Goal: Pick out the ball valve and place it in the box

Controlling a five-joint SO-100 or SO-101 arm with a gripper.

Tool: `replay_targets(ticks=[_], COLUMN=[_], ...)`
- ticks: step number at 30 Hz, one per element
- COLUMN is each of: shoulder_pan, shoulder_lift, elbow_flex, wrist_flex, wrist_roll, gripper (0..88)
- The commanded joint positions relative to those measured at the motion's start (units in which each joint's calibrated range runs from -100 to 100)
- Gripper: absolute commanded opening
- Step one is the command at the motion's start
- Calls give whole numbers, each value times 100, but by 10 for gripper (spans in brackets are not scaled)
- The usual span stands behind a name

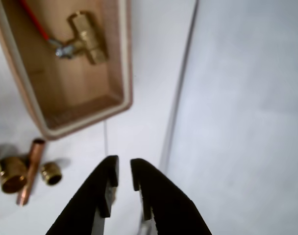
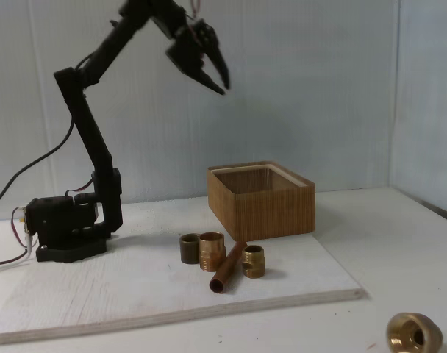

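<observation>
We see shiny brass on the ball valve (image 1: 87,36), ribbed matt wood on the box (image 2: 262,204), dull copper on the tube (image 2: 228,267), matt black plastic on the gripper (image 1: 123,172).

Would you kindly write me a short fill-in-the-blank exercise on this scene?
1. The ball valve lies inside the ____.
2. The valve's lever handle is coloured ____.
3. In the fixed view, the gripper hangs ____ the box, holding nothing.
4. The copper tube lies among the brass fittings, ____ the box.

Missing words: box; red; above; outside
</observation>
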Motion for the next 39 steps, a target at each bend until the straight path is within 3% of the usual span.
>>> replay_targets(ticks=[1,8,16,19,25,39], shoulder_pan=[-132,-1003,-390,-88,111,613], shoulder_lift=[-654,-3282,-6326,-7081,-8191,-8234], elbow_flex=[57,3000,8243,9615,11086,12251], wrist_flex=[112,-215,-3909,-4546,-4649,-4649], wrist_roll=[-236,-303,-282,-262,-256,-256], gripper=[9,9,9,9,9,9])
